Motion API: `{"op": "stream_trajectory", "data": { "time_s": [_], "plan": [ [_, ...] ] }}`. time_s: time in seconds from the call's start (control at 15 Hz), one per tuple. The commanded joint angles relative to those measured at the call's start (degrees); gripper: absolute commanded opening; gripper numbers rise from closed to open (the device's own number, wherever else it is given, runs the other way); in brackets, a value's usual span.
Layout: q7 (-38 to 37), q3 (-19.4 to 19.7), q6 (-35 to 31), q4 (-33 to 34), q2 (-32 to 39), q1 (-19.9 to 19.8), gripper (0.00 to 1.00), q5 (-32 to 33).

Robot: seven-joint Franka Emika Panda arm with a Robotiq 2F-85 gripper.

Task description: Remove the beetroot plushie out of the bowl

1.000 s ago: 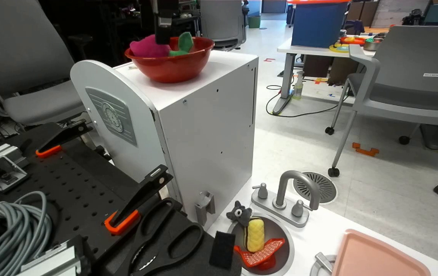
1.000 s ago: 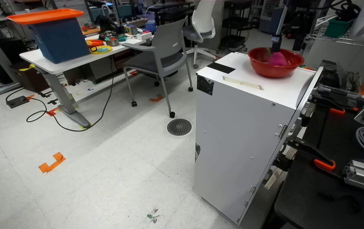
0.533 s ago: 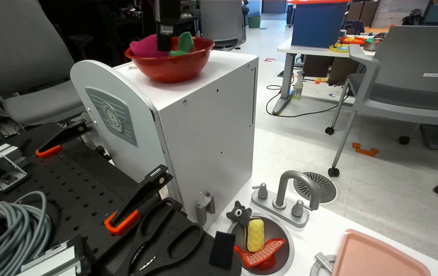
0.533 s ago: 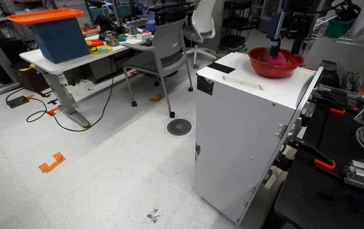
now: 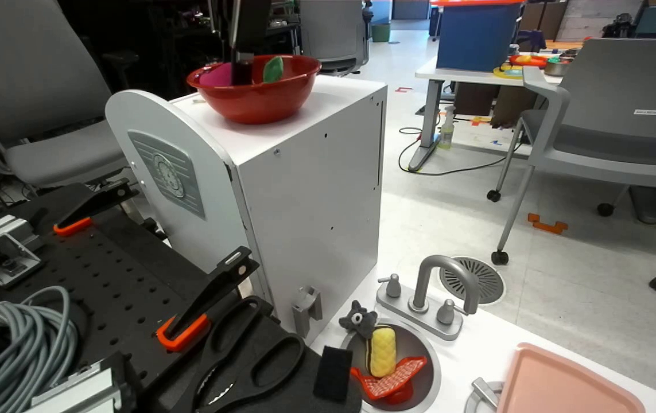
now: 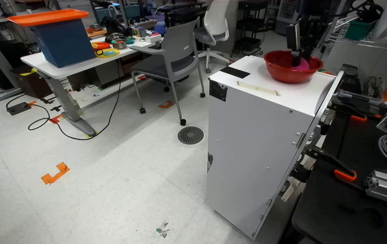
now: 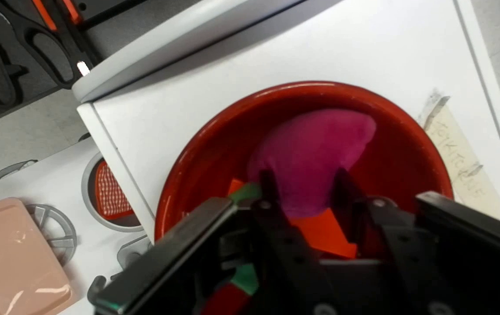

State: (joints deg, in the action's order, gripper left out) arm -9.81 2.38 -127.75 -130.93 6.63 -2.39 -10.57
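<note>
The end effector (image 7: 305, 175) was down in the bowl (image 5: 264, 103), its jaws on either side of the beetroot plushie (image 7: 313, 135), which lay between them inside the bowl, so the reach looked done. From the wrist view I couldn't tell whether they clamped or merely straddled it. Removal itself was left: a firm hold, a lift upward, and a set-down outside.
</note>
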Motion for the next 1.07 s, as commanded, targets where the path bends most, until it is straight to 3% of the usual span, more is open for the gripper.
{"op": "stream_trajectory", "data": {
  "time_s": [0.0,0.33,1.0],
  "plan": [
    [0.7,0.2,1.8,1.6,0.6,-0.3,0.04,-0.8],
    [-0.3,0.1,2.4,0.8,-1.5,0.0,0.01,-0.2],
    [-11.3,0.8,13.7,-0.2,-10.7,-0.7,0.02,3.4]
  ]
}}
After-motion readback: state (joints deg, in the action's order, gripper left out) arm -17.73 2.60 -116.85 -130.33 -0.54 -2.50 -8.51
